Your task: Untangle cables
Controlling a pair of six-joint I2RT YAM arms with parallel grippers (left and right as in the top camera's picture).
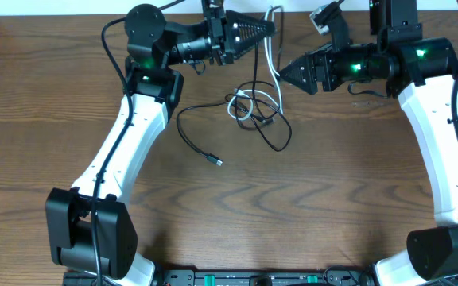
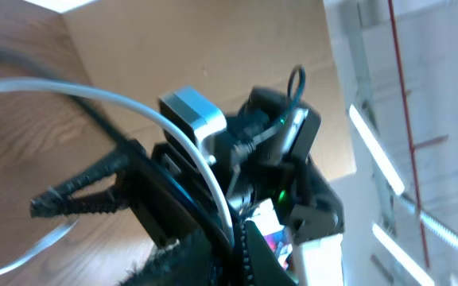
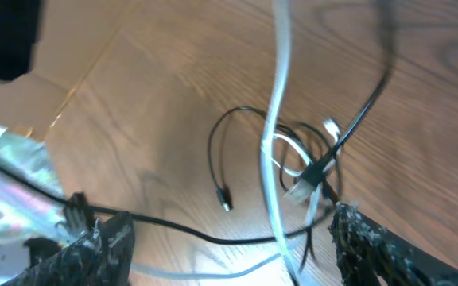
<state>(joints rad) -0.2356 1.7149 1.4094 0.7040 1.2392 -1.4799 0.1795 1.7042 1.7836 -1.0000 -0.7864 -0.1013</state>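
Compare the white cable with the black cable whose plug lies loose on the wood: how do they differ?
Colour: the white cable is pale, while the black cable is dark.
Pose: the white cable climbs out of the tangle, while the black cable's loop and plug lie flat on the table.
Hold: the left tool is shut on the white cable, while the black cable's plug end is free.
Shared: both are thin and run into the same tangle.

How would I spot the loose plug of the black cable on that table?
On the wooden table, find the tangle of cables near the middle of the far side. One black cable loops out of it to the left and back, ending in a small plug. That plug lies alone on bare wood, apart from the knot.
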